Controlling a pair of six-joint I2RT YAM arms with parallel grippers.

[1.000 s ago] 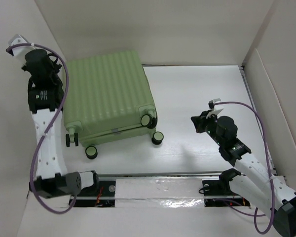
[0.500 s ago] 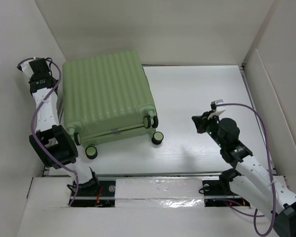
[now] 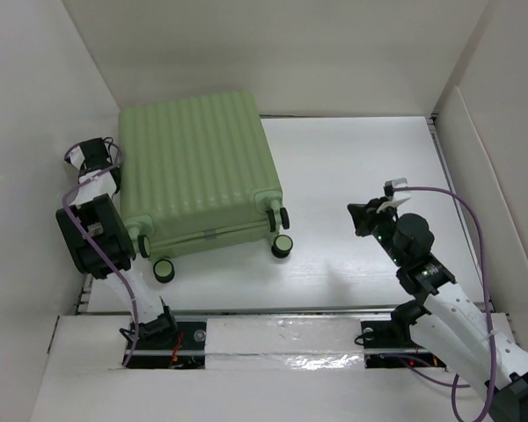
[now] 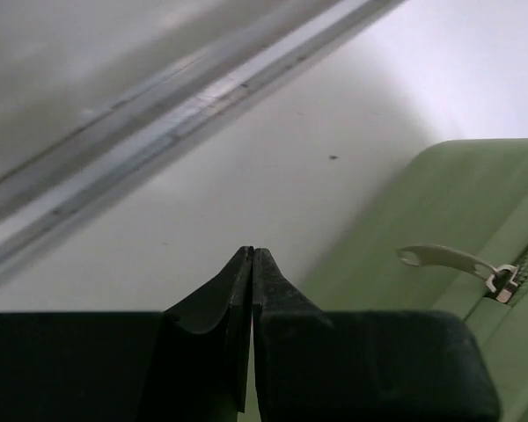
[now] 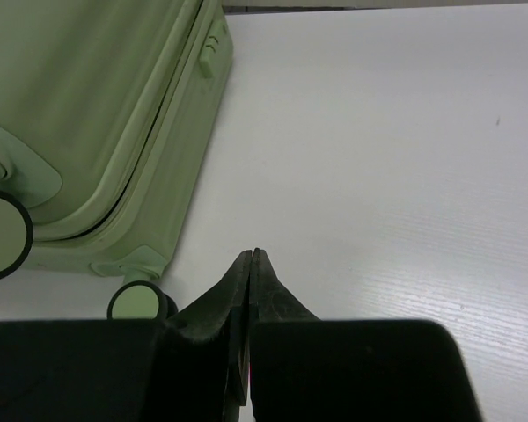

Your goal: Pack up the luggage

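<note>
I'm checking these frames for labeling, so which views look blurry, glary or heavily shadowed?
Top external: sharp and evenly lit, only a soft shadow on the table beside the luggage. Left wrist: the rail is smeared, the zipper pull fairly crisp, the left gripper a dark silhouette. Right wrist: table grain sharp, the right gripper underexposed, no glare.

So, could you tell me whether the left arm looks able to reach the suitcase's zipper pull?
Probably yes: the shut left gripper is beside the luggage, the zipper pull lies just ahead to its right, and nothing stands between them.
</note>
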